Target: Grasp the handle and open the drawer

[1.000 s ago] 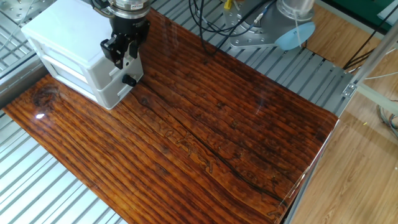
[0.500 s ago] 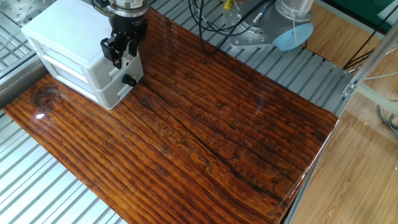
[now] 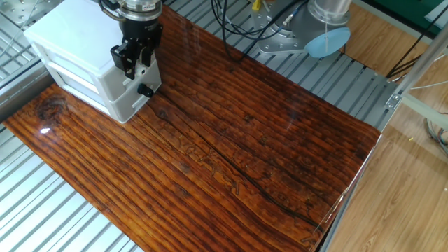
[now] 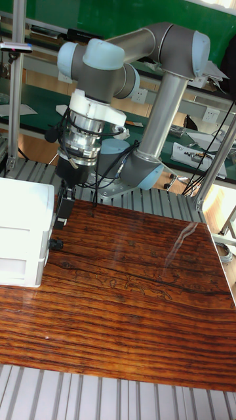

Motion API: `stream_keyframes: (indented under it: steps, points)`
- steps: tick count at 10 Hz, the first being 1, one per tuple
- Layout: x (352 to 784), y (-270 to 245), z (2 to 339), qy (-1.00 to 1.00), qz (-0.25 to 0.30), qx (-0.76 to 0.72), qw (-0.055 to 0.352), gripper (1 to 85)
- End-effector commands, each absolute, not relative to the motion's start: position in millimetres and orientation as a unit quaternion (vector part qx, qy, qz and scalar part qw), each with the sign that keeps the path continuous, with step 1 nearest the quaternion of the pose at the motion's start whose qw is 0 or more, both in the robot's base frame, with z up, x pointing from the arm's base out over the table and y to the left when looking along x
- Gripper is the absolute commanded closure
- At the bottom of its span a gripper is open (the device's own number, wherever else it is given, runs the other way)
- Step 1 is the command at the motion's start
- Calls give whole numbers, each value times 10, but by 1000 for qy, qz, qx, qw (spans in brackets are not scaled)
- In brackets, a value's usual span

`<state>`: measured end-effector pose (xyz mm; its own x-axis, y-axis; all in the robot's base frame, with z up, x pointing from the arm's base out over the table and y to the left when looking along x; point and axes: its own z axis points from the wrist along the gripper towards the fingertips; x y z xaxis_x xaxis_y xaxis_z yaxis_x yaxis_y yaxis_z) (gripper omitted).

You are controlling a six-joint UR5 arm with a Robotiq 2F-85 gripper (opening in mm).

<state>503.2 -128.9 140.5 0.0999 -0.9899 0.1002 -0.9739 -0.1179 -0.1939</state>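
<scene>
A white boxy cabinet (image 3: 73,38) stands at the table's far left corner, with two drawers stacked on its right-facing side. A small dark knob, the handle (image 3: 145,90), sticks out of the lower drawer (image 3: 131,103) front. My gripper (image 3: 132,65) hangs just above that knob, its black fingers pointing down against the upper drawer front. A narrow gap shows between them, and they hide whatever lies there. In the tall fixed view the gripper (image 4: 61,213) sits at the cabinet's (image 4: 23,226) right edge, above the handle (image 4: 56,244).
The cabinet rests on a glossy dark wooden tabletop (image 3: 231,154) laid over ribbed metal. The arm's base (image 3: 308,35) and black cables (image 3: 231,28) are at the far side. The board's right edge (image 3: 350,189) drops off toward a wooden floor.
The gripper has shifted slightly left and down, closer to the cabinet front. The drawers have not moved.
</scene>
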Motion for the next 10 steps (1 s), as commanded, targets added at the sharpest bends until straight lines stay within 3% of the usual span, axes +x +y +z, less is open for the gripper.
stream_keyframes:
  steps: [1,10]
  points:
    - [5042,-1276,1392,667,-95,-738,51,343]
    - [5051,-1219,1391,675,-87,-731,58,440]
